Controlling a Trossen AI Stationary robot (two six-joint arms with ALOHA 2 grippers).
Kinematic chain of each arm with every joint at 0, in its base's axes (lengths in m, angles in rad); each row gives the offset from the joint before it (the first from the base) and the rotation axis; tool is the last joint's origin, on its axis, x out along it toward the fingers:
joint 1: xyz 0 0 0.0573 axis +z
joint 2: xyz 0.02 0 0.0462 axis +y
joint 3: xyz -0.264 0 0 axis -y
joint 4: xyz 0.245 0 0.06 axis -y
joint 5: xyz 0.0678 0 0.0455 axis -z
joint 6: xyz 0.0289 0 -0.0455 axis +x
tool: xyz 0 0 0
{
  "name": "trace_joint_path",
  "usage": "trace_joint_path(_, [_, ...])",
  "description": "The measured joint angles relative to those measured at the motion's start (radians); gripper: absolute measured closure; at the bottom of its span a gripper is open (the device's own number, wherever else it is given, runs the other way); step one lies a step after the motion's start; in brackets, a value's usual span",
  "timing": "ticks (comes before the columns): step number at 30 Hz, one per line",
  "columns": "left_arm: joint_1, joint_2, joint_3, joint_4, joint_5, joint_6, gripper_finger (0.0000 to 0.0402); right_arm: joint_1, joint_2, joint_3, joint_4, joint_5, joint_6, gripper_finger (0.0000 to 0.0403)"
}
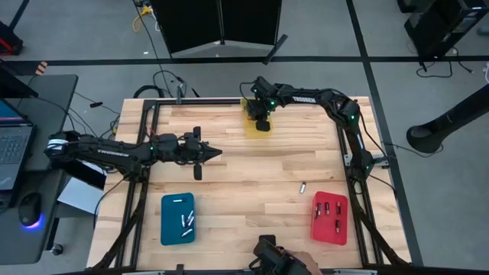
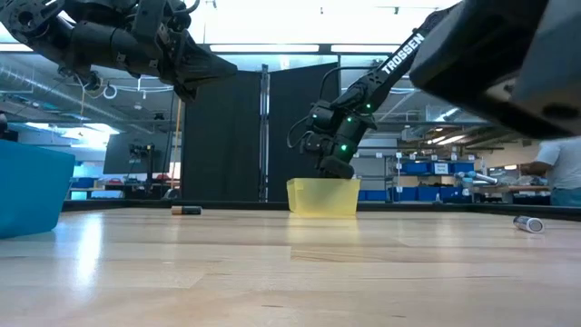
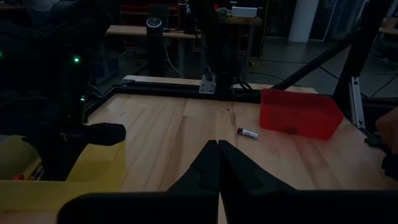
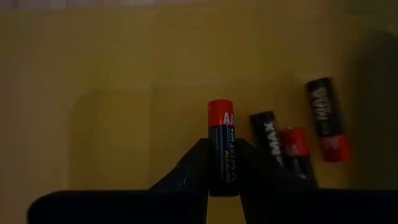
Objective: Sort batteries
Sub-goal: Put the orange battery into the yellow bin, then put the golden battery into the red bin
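Batteries, small cylindrical cells, lie spread across the pale wooden tabletop (image 1: 244, 183): at the left, a few silvery-grey ones rest in the blue rectangular plastic tray (image 1: 177, 218). The left gripper (image 1: 216, 153) hovers over bare wood beyond that tray, its fingers pressed together on nothing. In the middle, at the far edge, the right gripper (image 4: 222, 177) reaches down into the translucent yellow plastic bin (image 1: 254, 121) and is opening around a black cell with a red cap (image 4: 221, 146), whose long axis runs straight out between the fingers. Three more dark cells (image 4: 303, 134) lie just beside it on the bin floor. Further right, a lone silvery cell (image 1: 302, 186) lies loose near the red rectangular plastic tray (image 1: 329, 218), which holds several dark cells. That red tray looks the likely destination, and the right arm is nearer to it.
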State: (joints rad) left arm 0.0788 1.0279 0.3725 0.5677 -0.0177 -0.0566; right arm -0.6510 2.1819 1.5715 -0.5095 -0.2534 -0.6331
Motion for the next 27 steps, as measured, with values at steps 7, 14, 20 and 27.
trace_joint_path(7, [0.000,0.000,0.000,-0.004,0.000,-0.003,0.0396,0.001,-0.001,-0.001,0.002,0.019,0.009,0.0301])
trace_joint_path(14, [0.000,0.000,0.000,-0.006,0.000,-0.003,0.0396,0.003,0.001,-0.004,0.000,0.080,0.028,0.0264])
trace_joint_path(20, [0.000,0.000,0.000,-0.010,0.000,-0.003,0.0396,0.023,-0.032,-0.002,-0.010,0.141,0.031,0.0249])
trace_joint_path(27, [0.000,0.000,0.000,-0.012,0.000,-0.004,0.0396,0.063,-0.152,-0.001,-0.084,0.139,0.047,0.0260])
